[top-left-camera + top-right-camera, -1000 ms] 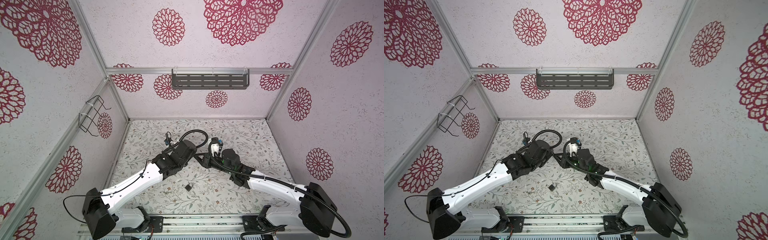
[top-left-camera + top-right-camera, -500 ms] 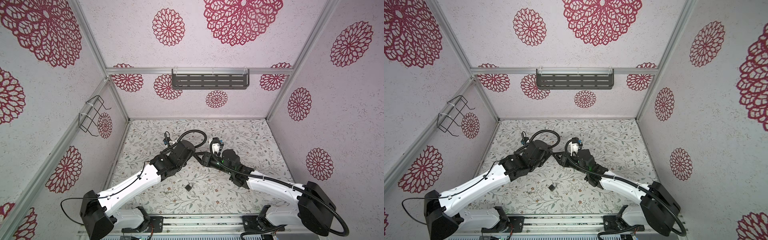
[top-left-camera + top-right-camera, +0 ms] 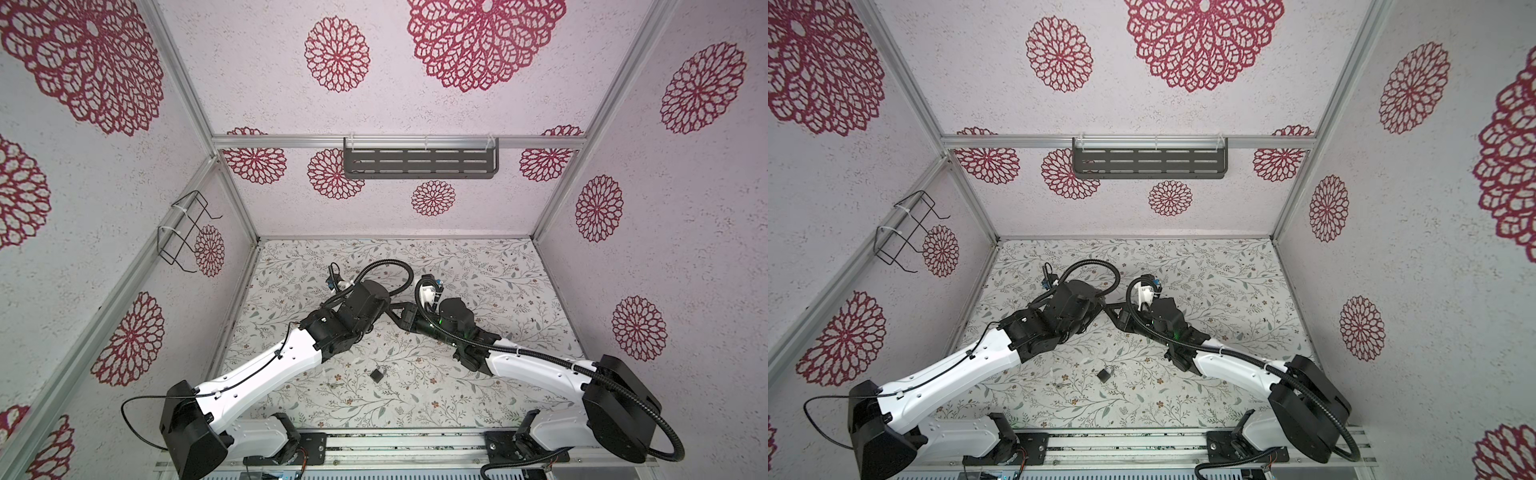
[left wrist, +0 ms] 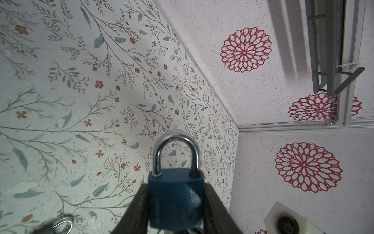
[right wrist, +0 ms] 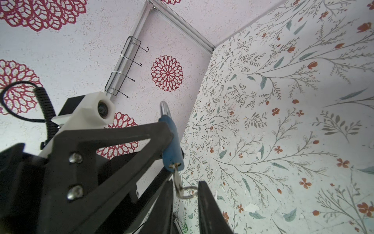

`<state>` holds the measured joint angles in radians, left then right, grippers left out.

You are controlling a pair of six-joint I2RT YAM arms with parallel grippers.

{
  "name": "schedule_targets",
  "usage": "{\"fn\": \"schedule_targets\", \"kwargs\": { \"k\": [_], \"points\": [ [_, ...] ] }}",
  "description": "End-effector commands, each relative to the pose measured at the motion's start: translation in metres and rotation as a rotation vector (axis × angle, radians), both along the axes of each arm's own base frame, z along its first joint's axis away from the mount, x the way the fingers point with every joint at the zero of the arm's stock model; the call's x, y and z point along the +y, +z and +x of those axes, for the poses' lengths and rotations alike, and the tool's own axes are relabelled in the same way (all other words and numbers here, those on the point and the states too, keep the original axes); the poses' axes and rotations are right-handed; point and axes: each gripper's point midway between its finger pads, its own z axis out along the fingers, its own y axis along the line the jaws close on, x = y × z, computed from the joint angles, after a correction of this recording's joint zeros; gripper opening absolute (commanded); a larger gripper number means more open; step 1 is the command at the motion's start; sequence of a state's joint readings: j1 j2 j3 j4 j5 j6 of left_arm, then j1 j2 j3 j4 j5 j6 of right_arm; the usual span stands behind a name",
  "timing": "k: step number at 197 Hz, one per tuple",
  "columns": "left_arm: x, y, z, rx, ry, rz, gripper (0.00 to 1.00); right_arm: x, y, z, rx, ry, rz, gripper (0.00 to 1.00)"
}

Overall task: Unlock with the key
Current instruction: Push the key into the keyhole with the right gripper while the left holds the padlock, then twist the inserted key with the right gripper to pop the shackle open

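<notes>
Left hand [image 4: 175, 202]: clamped on blue padlock [image 4: 174, 182] | right hand [image 5: 186, 194]: straddled inserted key [image 5: 176, 178] — grip untellable | step: called for square pinch, tilt-free turn.

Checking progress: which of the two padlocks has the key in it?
The blue padlock clamped in the left gripper, with the key in its keyhole; the dark padlock lies apart on the table.

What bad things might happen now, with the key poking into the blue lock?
The key sits in the blue padlock, its ring inside the right gripper. I cannot tell if the jaws pinch it, so a turn might slip off. The left gripper clamps only the padlock's sides, so a twist might spin it loose.
</notes>
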<state>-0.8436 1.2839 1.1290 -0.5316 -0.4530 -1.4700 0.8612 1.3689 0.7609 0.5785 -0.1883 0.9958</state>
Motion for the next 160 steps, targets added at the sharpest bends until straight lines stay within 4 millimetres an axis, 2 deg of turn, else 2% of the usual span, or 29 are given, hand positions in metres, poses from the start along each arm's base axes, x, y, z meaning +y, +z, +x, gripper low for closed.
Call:
{"fn": "schedule_targets", "kwargs": {
  "k": [1,58,109,144,160],
  "points": [
    [-0.005,0.013,0.003,-0.045,-0.006,-0.035,0.00,0.007,0.027,0.003,-0.058,0.006,0.051,0.21],
    [-0.008,0.016,0.003,-0.048,-0.017,-0.046,0.00,0.009,0.021,0.004,-0.052,0.014,0.039,0.12],
    [-0.023,0.018,-0.001,-0.038,-0.069,-0.091,0.00,0.013,0.017,0.004,-0.050,0.029,0.029,0.07],
    [-0.029,0.023,-0.006,-0.048,-0.092,-0.115,0.00,0.013,0.030,0.002,-0.060,0.035,0.066,0.00],
    [-0.028,0.024,-0.008,-0.052,-0.092,-0.127,0.00,0.014,0.038,0.000,-0.053,0.046,0.105,0.00]
  ]
}}
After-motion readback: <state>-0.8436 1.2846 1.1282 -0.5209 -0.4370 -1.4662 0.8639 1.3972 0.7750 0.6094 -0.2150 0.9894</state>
